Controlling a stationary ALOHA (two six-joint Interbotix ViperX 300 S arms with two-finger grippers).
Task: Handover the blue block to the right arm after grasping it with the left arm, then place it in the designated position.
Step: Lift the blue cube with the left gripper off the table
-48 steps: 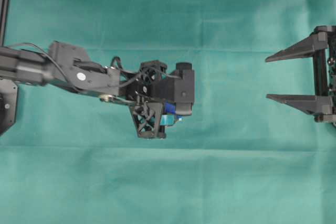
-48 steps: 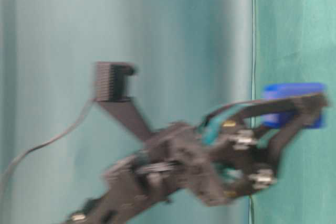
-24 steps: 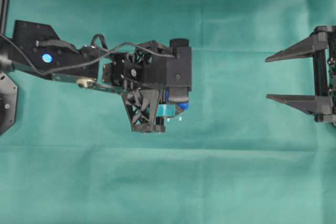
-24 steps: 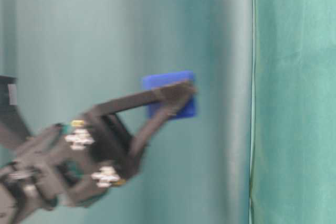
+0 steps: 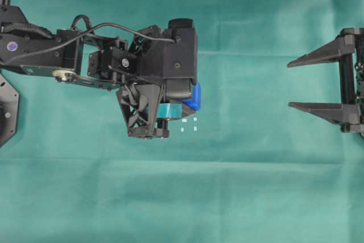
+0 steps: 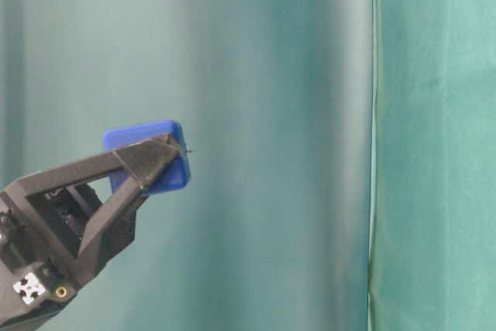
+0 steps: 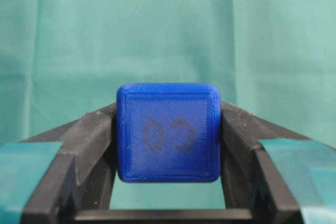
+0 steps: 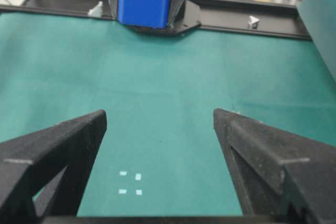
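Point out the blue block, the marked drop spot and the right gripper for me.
blue block [image 7: 168, 139], left wrist view, centre of its marked face.
drop spot [image 5: 189, 124], overhead view, middle of the four white dots.
right gripper [image 5: 289, 84], overhead view, midway between fingertips.

Black left arm [image 5: 68, 61] w/ teal-taped two-finger gripper [image 7: 168, 145] raised, jaws clamped on a held item. All-black right gripper [image 5: 318, 81] level, jaws wide apart.

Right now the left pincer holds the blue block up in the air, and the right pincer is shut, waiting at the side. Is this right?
Not quite. The left pincer does hold the blue block up, but the right pincer is open, its fingers spread wide, as the overhead view shows.
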